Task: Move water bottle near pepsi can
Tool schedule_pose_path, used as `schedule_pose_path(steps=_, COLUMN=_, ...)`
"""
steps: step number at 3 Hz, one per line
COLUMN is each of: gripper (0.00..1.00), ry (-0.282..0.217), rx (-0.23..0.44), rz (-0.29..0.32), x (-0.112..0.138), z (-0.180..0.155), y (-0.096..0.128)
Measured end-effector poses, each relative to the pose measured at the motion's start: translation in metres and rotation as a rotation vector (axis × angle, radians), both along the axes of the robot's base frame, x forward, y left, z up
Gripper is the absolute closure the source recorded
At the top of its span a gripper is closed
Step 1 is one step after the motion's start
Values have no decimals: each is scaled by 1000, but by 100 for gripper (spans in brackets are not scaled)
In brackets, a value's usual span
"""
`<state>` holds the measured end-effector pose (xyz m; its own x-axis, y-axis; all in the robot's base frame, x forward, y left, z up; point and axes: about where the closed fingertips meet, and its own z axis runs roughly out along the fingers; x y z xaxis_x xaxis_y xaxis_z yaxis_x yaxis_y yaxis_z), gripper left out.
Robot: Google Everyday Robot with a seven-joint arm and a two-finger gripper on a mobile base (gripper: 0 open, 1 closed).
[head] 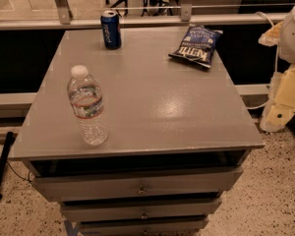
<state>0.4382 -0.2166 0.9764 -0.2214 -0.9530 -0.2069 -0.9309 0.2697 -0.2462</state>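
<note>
Now your end effector (284,98) is hanging right of the bench (152,107); you cannot tell its state; the water bottle (87,107) is standing upright, well apart from the pepsi can (110,29).

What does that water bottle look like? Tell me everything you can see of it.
The water bottle is clear, ribbed plastic with a white cap and a white-and-red label band around its upper body. It stands upright near the front left corner of the grey table, and only its base touches the tabletop. The blue can stands far behind it at the back edge. The gripper is off the table at the right of the view and is not touching the bottle.
</note>
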Motion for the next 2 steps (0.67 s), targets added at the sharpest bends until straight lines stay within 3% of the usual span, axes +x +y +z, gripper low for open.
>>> schedule_pose_path(steps=2, gripper=0, ry=-7, rx=18, rz=9, x=1, z=0, y=5)
